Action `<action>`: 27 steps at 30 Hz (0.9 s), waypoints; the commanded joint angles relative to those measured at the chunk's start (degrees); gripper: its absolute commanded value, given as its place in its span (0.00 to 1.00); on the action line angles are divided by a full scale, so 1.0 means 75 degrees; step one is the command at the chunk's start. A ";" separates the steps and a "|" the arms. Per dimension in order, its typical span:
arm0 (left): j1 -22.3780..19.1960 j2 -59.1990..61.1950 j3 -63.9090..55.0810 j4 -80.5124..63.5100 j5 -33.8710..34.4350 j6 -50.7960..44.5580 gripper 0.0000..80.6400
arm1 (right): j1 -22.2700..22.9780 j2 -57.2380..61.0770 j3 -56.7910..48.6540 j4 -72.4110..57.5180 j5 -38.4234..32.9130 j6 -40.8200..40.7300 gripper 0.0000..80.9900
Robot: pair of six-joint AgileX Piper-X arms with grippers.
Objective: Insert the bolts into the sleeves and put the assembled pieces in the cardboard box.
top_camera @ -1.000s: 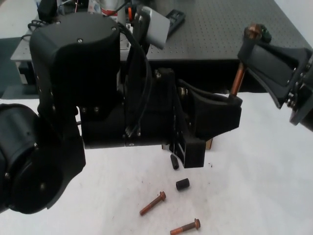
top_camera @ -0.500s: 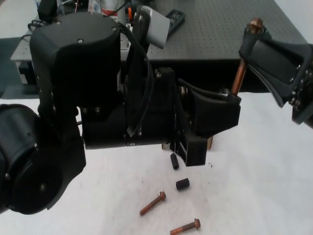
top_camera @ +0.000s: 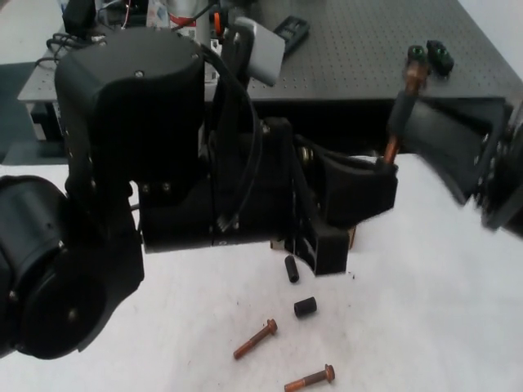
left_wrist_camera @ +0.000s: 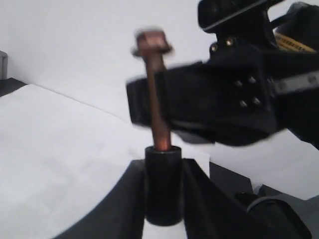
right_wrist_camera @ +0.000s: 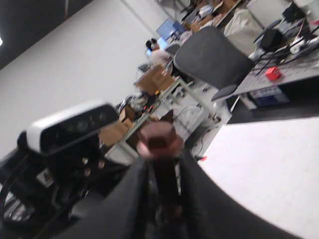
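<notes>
"Worrying about the angle, mostly. The bolt has its tip just inside the mouth of the sleeve, and it looks a touch tilted against the bore. Press down like that and I'd expect it to bind at the rim."

"Who holds what?"

"The left gripper is clenched on the sleeve and stands it upright. The right gripper is clamped on the bolt's shank, below the head. Both are raised above the white cloth, near its far edge."

"And if it binds?"

"Two things, I think. The shank looks like smooth metal, so it may slide up through the right grip. Or the sleeve, with its plain slick-looking sides, may be driven down out of the left grip and drop."

"Materials otherwise?"

"The bolt is copper-coloured, with a hexagonal head on a round flange and a long straight shank. I cannot make out the threads. The sleeve is a short, dull black cylinder, perhaps plastic or rubber, though that's a guess. On the cloth lie a spare bolt, a second spare bolt, a loose sleeve and a second loose sleeve. None are joined, so most of the job looks to be ahead."
</notes>
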 commanded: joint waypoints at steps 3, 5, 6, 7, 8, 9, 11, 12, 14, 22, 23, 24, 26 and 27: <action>0.0006 -0.0091 -0.0102 -0.0251 -0.0112 0.0266 0.01 | 0.0020 -0.0016 -0.0031 0.0209 -0.0727 -0.0025 0.61; 0.0006 -0.0091 -0.0102 -0.0341 -0.0286 0.0346 0.01 | -0.0085 -0.0030 -0.0031 0.0205 -0.0727 -0.0026 0.59; 0.0006 -0.0091 -0.0102 -0.0385 -0.0522 0.0372 0.01 | -0.0169 -0.0030 -0.0031 0.0205 -0.0727 -0.0045 0.58; 0.0006 -0.0091 -0.0102 -0.0479 -0.0909 0.0373 0.01 | -0.0264 -0.0083 -0.0031 0.0220 -0.0730 -0.0049 0.58; 0.0006 -0.0091 -0.0102 -0.0587 -0.1363 0.0373 0.01 | -0.0410 -0.0181 -0.0031 0.0327 -0.0755 -0.0046 0.58; 0.0035 -0.0076 -0.0102 -0.0693 -0.1865 0.0373 0.01 | -0.0571 -0.0295 -0.0031 0.0532 -0.0752 -0.0071 0.58; 0.0132 0.0090 -0.0159 -0.0985 -0.2635 0.0253 0.01 | -0.0917 -0.0562 -0.0031 0.1159 -0.0752 -0.0255 0.58; 0.0236 0.0255 -0.0254 -0.1010 -0.2764 0.0057 0.01 | -0.1117 -0.0750 -0.0031 0.1615 -0.0752 -0.0389 0.58; 0.0547 0.0837 -0.0678 -0.0853 -0.2925 -0.0528 0.01 | -0.1471 -0.1067 -0.0031 0.2586 -0.0729 -0.0799 0.58; 0.1336 0.4497 -0.4202 0.2031 -0.3447 -0.0894 0.01 | -0.2014 -0.1545 -0.0031 0.6303 0.0718 -0.2346 0.58; 0.1372 0.5018 -0.4826 0.2638 -0.3447 -0.0875 0.01 | -0.2014 -0.1496 -0.0031 0.6548 0.0836 -0.2437 0.57; 0.1380 0.5526 -0.5436 0.3180 -0.3432 -0.0739 0.01 | -0.2014 -0.1431 -0.0031 0.6733 0.0888 -0.2556 0.56; 0.1377 0.6374 -0.6488 0.3888 -0.3433 -0.0442 0.01 | -0.2014 -0.1310 -0.0031 0.6961 0.0938 -0.2766 0.55; 0.1377 0.6820 -0.7032 0.4192 -0.3433 -0.0289 0.01 | -0.2014 -0.1248 -0.0031 0.7038 0.0937 -0.2865 0.55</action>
